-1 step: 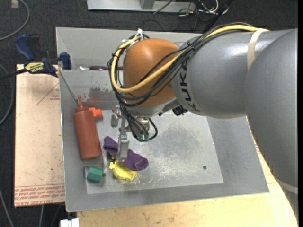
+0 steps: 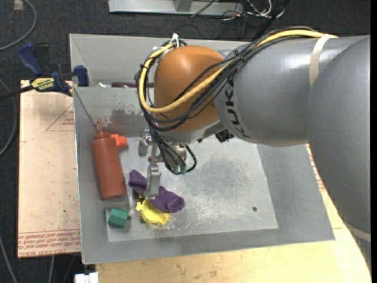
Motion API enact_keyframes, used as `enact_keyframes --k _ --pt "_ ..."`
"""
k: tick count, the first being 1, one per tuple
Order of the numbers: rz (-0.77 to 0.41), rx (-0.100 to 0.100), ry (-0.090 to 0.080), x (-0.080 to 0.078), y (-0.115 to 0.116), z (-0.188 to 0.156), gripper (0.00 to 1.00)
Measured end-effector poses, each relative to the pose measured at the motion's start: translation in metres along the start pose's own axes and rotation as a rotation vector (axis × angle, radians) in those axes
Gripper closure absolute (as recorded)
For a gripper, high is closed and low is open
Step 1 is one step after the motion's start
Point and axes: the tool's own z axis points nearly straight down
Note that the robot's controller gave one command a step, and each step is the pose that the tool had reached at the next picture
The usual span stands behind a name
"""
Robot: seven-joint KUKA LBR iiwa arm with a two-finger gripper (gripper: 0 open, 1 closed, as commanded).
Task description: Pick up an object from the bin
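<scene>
My gripper point(image 2: 153, 188) reaches down in the bin's front left part, with its tip at a crumpled purple soft thing point(image 2: 169, 201). A second bit of purple point(image 2: 136, 180) shows just left of the gripper. A yellow lumpy thing point(image 2: 154, 216) lies right in front of the purple one, touching it. Whether anything is held cannot be made out.
A tall red-brown squeeze bottle point(image 2: 108, 167) lies along the left wall, with a small orange piece point(image 2: 120, 141) beside its top. A green block point(image 2: 118, 217) sits in the front left corner. The arm's orange cover and cables hang above the bin's back middle.
</scene>
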Motion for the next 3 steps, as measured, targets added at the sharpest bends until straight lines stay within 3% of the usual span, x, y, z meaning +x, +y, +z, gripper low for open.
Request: enact_keyframes --k 1,2,3 --pt "0.074 -0.001 -0.003 0.002 -0.009 0.033 0.0" --pt "-0.255 -0.001 -0.003 0.017 -0.034 0.118 1.0" --pt "-0.255 -0.001 -0.003 0.017 -0.034 0.118 1.0"
